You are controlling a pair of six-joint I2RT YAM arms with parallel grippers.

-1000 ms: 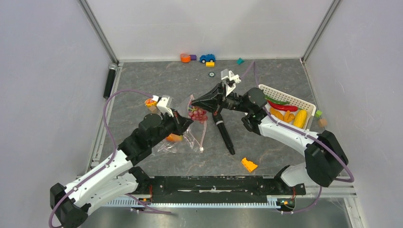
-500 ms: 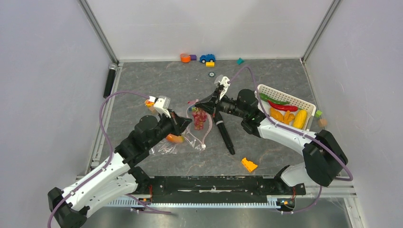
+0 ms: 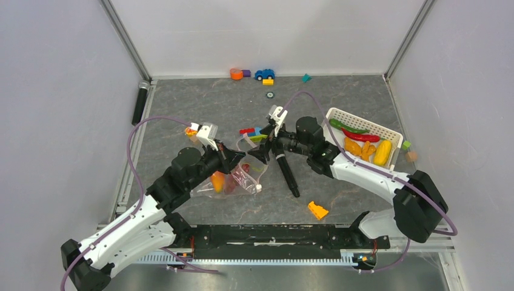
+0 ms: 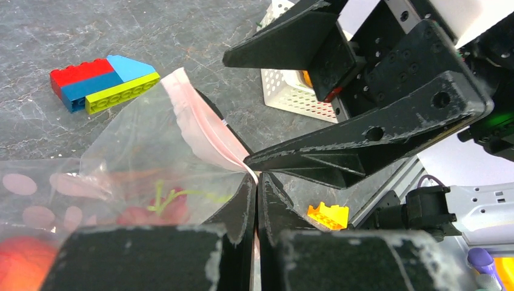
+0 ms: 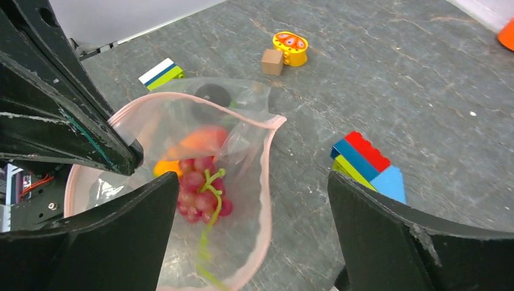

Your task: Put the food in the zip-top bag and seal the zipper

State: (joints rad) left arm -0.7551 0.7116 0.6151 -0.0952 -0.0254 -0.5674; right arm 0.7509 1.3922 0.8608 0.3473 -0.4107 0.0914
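The clear zip-top bag (image 3: 242, 176) lies between the arms with its mouth held open. My left gripper (image 4: 256, 188) is shut on the pink zipper (image 4: 203, 130) at the bag's rim (image 5: 267, 176). Inside the bag lie a bunch of reddish grapes (image 5: 200, 191) with a green stem and an orange-red piece (image 5: 203, 139). My right gripper (image 5: 253, 182) is open just above the bag's mouth, with nothing between its fingers. More food, namely a yellow piece (image 3: 382, 151), a red chili (image 3: 363, 137) and a carrot (image 3: 354, 145), sits in the white basket (image 3: 391, 134).
A black pen-like tool (image 3: 287, 173) lies right of the bag. An orange wedge block (image 3: 317, 210) sits near the front. Stacked bricks (image 3: 254, 132) lie behind the bag, small toys (image 3: 251, 74) at the back wall, and a black cylinder (image 3: 140, 103) at the left edge.
The right gripper lowered the grapes into the bag's mouth, then opened and let them go. The grapes now lie inside. The left gripper kept its hold on the rim.
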